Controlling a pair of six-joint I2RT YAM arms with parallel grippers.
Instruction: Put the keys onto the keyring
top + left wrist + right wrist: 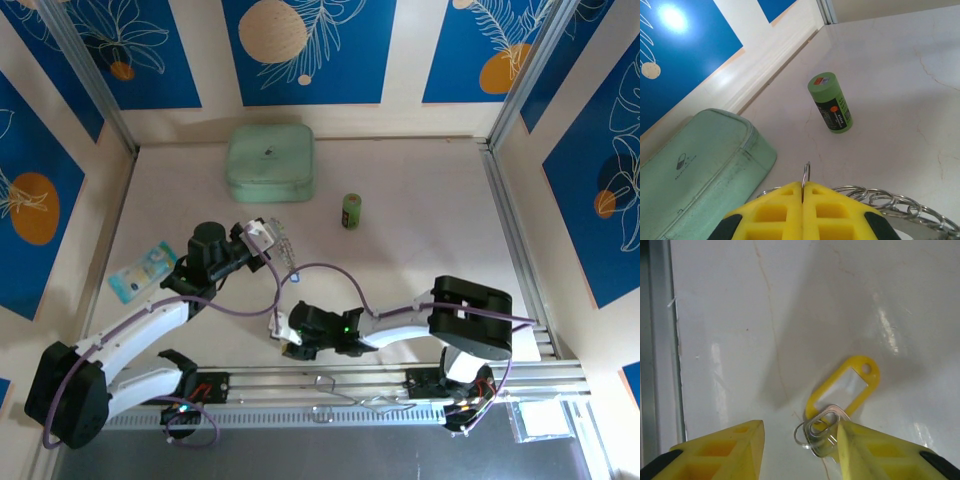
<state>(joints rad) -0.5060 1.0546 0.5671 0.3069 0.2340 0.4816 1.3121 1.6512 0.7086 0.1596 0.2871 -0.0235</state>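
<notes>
The keyring point(890, 202) is clamped in the jaws of the left gripper point(803, 189), bottom centre of the frame. The jaws of the right gripper point(799, 432) are held apart, with a yellow-tagged key point(840, 390) seen between them, lower right.

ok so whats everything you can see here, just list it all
keyring: one, silvery, coiled, clamped in the left gripper
key: one, yellow tag with a small metal ring, flat on the table between the fingers of the right gripper
case: one, mint green, back of the table
cylinder: one, green, upright, right of the case
packet: one, light blue, left side of the table
table: one, pale, marbled
left gripper: one, yellow fingers, shut on the keyring
right gripper: one, yellow fingers, open over the key
</notes>
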